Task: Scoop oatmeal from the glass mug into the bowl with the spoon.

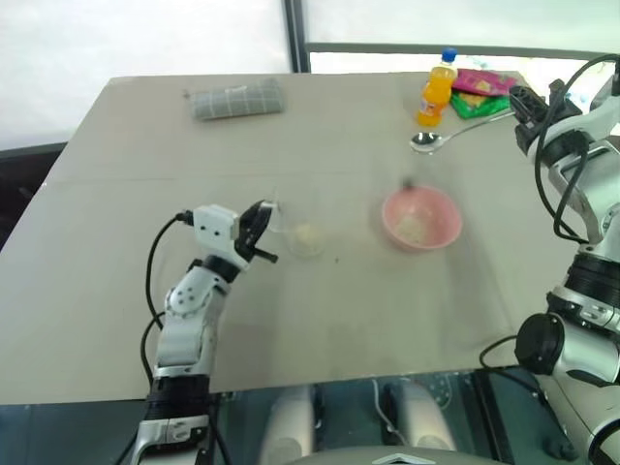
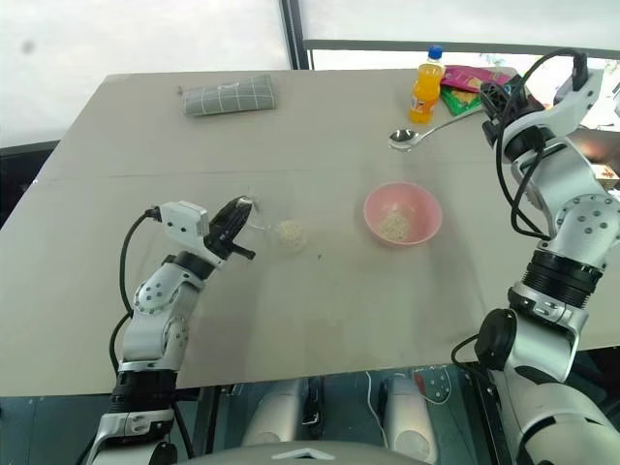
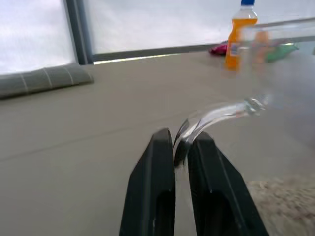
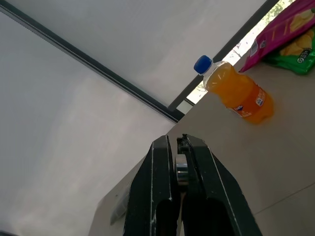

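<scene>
One broad grey-beige table (image 1: 320, 320) carries everything I work with. My left pincer (image 1: 265, 231) reaches in low from the left side, and its two black fingers (image 3: 155, 187) are pressed together on the curved clear handle of the glass mug (image 1: 302, 235); in the left wrist view the glass loop runs right between them. That mug is small, colourless and nearly see-through, standing upright a little left of the table's middle, with a low pale-beige heap of oatmeal (image 1: 307, 236) lying in its bottom.

My right pincer (image 1: 524, 105) hangs above the far right corner of the table, its fingers clamped on the end of the spoon (image 1: 448, 135). That spoon is slim and shiny silver, with a long thin handle slanting down from my grip to a small oval bowl that sits close above the table, just beside the orange drink bottle (image 1: 437, 90).

Right of the mug and well apart from it stands the bowl (image 1: 421, 219): round, pink, shallow and wider than the mug, with a small patch of the same flaky beige grains inside.

A folded grey checked cloth (image 1: 236, 99) lies at the far left edge. Pink and green snack bags (image 1: 482, 91) lie behind the bottle.
</scene>
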Controlling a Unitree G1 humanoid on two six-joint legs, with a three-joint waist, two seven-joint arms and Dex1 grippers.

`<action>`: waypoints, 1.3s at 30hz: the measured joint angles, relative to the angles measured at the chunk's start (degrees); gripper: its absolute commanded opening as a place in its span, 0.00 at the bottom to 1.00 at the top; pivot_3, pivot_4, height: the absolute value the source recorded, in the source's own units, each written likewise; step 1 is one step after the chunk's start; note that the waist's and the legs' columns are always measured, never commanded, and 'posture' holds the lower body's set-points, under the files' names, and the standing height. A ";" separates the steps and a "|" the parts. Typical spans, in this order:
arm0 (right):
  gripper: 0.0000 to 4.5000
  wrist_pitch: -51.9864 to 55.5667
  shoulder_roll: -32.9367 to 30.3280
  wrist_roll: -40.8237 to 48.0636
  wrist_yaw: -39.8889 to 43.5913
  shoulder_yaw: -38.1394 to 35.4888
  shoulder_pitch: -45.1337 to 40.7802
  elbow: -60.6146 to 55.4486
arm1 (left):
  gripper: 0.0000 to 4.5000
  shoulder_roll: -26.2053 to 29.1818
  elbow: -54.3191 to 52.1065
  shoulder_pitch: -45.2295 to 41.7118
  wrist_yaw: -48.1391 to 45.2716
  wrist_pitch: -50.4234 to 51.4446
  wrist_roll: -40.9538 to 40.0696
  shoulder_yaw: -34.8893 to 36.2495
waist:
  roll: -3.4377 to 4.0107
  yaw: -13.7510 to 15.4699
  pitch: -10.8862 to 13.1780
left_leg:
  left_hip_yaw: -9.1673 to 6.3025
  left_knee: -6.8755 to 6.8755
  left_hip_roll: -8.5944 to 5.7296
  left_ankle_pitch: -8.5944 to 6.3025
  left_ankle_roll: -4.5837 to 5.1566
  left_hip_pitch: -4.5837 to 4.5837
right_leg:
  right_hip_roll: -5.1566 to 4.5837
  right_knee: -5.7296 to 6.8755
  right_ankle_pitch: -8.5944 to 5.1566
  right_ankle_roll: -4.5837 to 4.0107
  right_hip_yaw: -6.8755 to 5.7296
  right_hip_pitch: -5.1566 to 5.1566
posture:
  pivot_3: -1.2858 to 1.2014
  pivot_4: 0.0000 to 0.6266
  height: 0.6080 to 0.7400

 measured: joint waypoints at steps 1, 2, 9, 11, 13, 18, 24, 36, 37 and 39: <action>0.00 0.00 -0.14 0.01 0.13 0.00 0.00 0.02 | 0.13 0.00 0.31 -0.24 0.02 -0.02 0.03 0.00 | 0.00 0.00 0.00 | 0.00 0.00 0.00 0.00 0.00 0.00 | 0.00 0.00 0.00 0.00 0.00 0.00 | 0.52 0.24 0.83; 0.00 0.00 -0.27 0.02 0.23 -0.01 0.00 0.05 | 0.13 0.00 0.59 -0.56 0.04 -0.11 0.07 0.00 | 0.00 0.00 0.00 | 0.00 0.00 0.00 0.00 0.00 0.00 | 0.00 0.00 0.00 0.00 0.00 0.00 | 0.52 0.24 0.83; 0.00 -0.02 -0.27 0.02 0.48 0.00 0.05 0.17 | 0.13 -0.02 1.54 -1.68 0.15 -0.91 1.12 -0.13 | 0.00 0.00 0.00 | 0.01 0.00 0.00 0.00 0.00 0.00 | 0.00 0.00 0.00 0.00 0.00 0.00 | 0.52 0.24 0.83; 0.00 -0.03 -0.26 0.01 0.50 0.02 0.06 0.16 | 0.13 -0.11 1.56 -1.68 0.30 -1.20 1.24 -0.15 | 0.00 0.01 0.00 | 0.01 0.00 0.00 0.00 0.00 0.00 | 0.00 0.00 0.00 0.00 0.00 0.00 | 0.52 0.24 0.83; 0.00 -0.04 -0.26 0.01 0.53 0.07 0.06 0.16 | 0.13 -0.20 1.65 -1.78 0.58 -1.70 1.50 -0.16 | 0.00 0.00 0.00 | 0.00 0.00 0.01 0.00 0.00 0.00 | 0.00 0.00 0.00 0.00 0.00 0.00 | 0.52 0.24 0.83; 0.00 -0.23 0.24 -0.11 0.73 0.35 0.28 0.14 | 0.00 -0.37 3.42 -2.59 0.87 -2.50 2.09 -0.41 | 0.00 0.00 0.00 | 0.00 0.00 0.00 0.00 0.00 -0.01 | 0.00 -0.02 0.00 0.00 -0.01 0.00 | 0.52 0.24 0.83; 0.00 -0.19 0.72 -0.09 0.63 1.09 0.62 -0.24 | 0.00 -0.36 3.58 -2.85 1.13 -3.18 3.37 -1.07 | 0.00 0.02 0.00 | 0.01 -0.01 0.00 0.00 0.00 -0.11 | 0.00 -0.01 0.00 0.00 0.00 -0.12 | 0.52 0.24 0.83; 0.00 2.16 2.11 1.85 2.37 9.18 -8.91 -3.02 | 0.00 0.83 8.93 -14.32 3.79 -6.74 11.14 -4.46 | -0.01 0.02 0.01 | -0.02 0.01 -0.01 0.01 -0.01 -0.38 | 0.07 0.02 0.01 0.01 -0.02 -0.39 | 0.52 0.24 0.83; 0.00 2.33 2.33 2.04 2.59 9.59 -9.39 -3.15 | 0.00 0.83 9.21 -14.90 3.79 -6.92 11.37 -4.68 | -0.01 0.02 0.01 | -0.03 0.02 -0.01 0.01 -0.01 -0.42 | 0.07 -0.01 0.01 0.01 -0.03 -0.39 | 0.52 0.24 0.83; 0.00 2.66 2.94 2.31 3.18 10.77 -10.43 -3.32 | 0.00 0.94 11.40 -17.16 3.77 -8.16 12.57 -5.68 | -0.01 0.07 0.01 | -0.06 0.06 -0.01 0.08 -0.13 -0.64 | 0.07 -0.04 0.02 0.01 -0.07 -0.54 | 0.52 0.24 0.83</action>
